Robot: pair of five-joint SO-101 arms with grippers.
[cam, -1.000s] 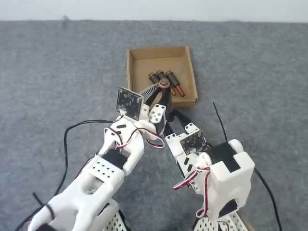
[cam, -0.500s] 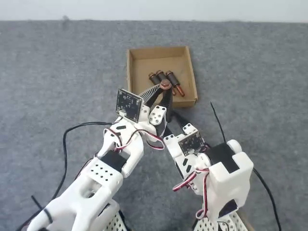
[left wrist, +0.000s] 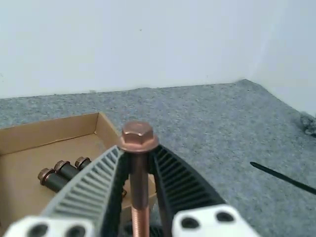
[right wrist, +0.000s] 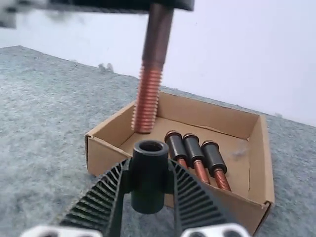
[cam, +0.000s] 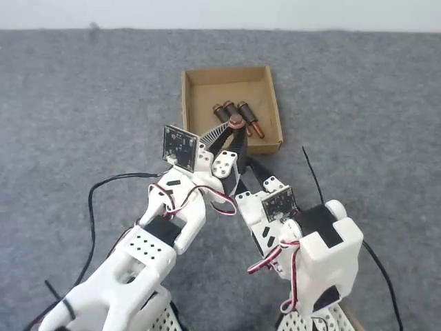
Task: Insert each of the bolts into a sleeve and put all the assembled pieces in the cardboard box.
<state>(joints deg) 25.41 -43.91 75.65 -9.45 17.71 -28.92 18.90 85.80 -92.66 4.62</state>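
Grips a copper bolt in the left hand, ribbed fingers closed on the shank just under the hex head. Carries it upright, head up, threaded end pointing down.

Clamps a black sleeve in the right hand, both fingers pressed against its sides. Stands it upright as well, open bore facing up.

Hangs the bolt's threaded tip just above that bore, not yet inside it. Looks set a touch to one side of the hole, though hard to say for certain from the right wrist view.

Brings the two hands together low over the grey table, the left above the right, just beside the near wall of the cardboard box. From the high view, puts the bolt head inside the box's outline.

Inside the box, toward its near right corner: three assembled pieces, lying side by side and touching, a copper threaded end poking out of each dark sleeve.

On the table beside the right arm: a thin black cable, lying apart from the box. Behind the table: a plain white wall.
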